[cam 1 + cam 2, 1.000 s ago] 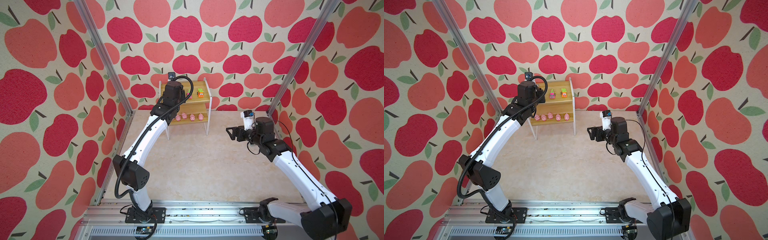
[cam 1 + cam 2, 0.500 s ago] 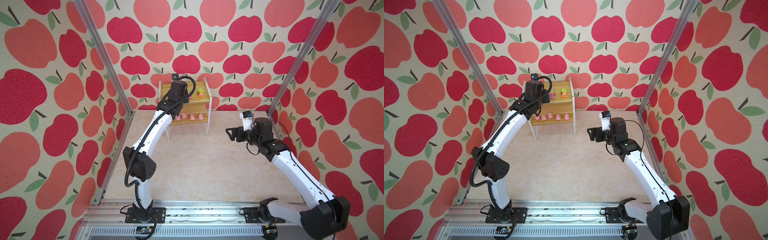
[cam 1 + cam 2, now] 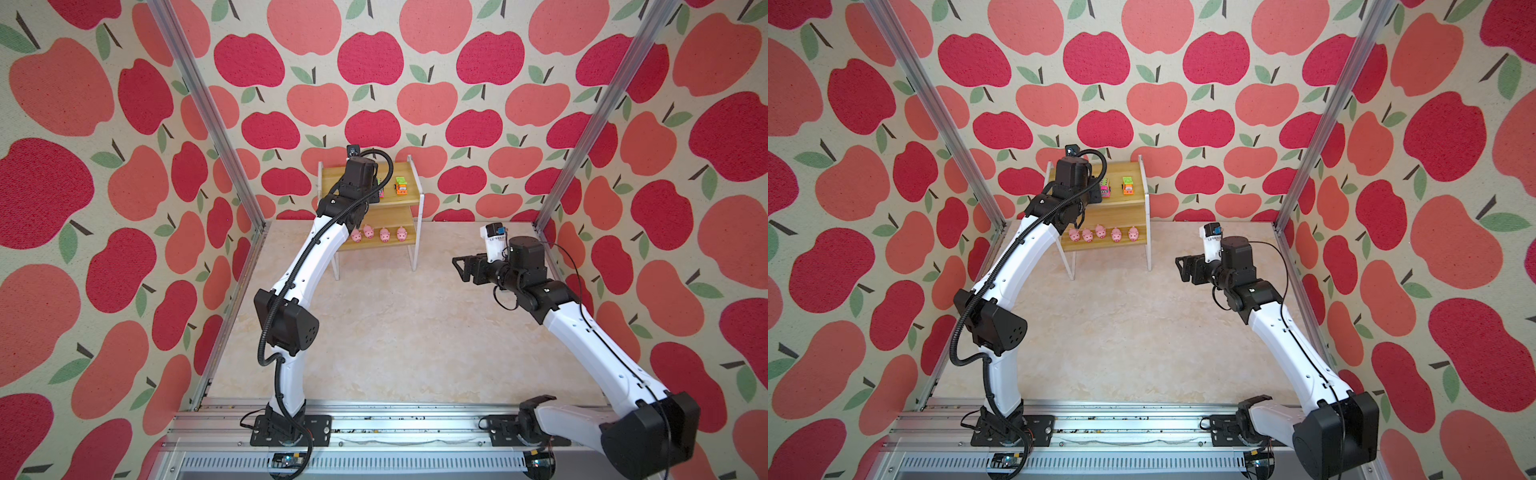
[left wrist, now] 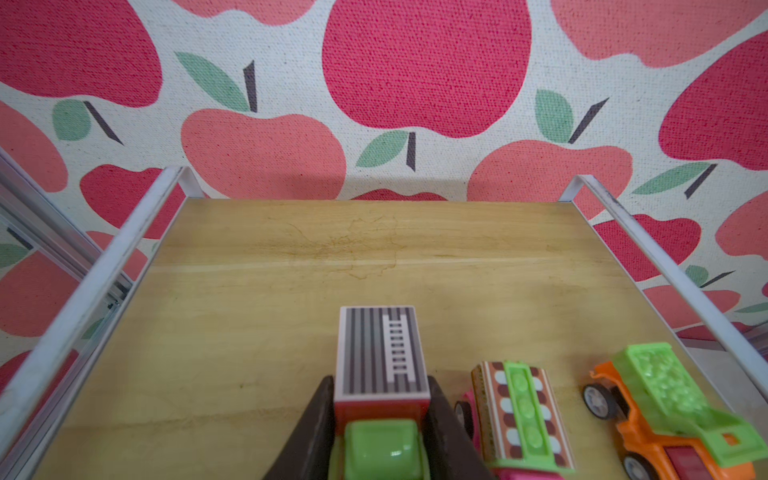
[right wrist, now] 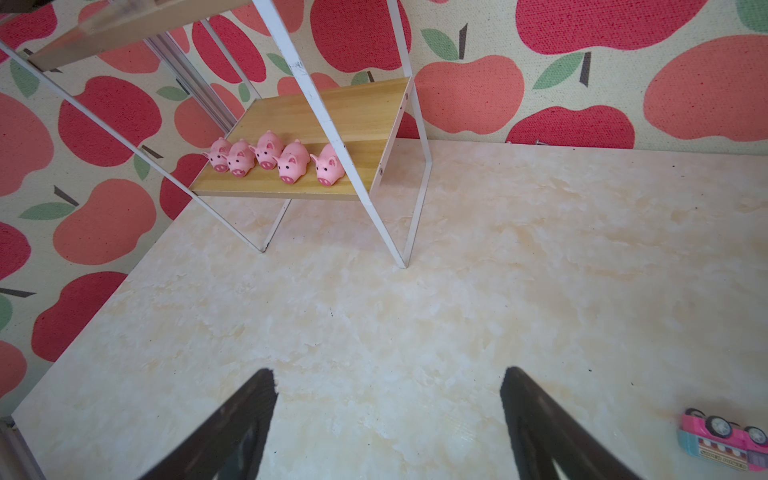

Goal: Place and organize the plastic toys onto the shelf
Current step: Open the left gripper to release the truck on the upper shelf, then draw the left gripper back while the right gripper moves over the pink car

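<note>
Pink truck, the nearest of the toys, lies wheels up on the pale table, off to one side of my right gripper. That gripper hangs above the tabletop with its fingers spread wide and nothing between them. In a top view it sits well short of the shelf and points toward the middle of the table.

Farther on stands the shelf, against the apple-print wall. On its lower board, five pigs sit close together in a row near the front edge, snouts facing outward.

Higher and farther still, my left gripper is over the upper board. Its fingers are clamped on the sides of a red truck with a green cab and a striped roof that bears a ladder. I cannot tell whether its wheels touch the wood. Just beside it on the board stands a pink-and-green truck. Past that, a little apart, is an orange truck with a green bed.
</note>
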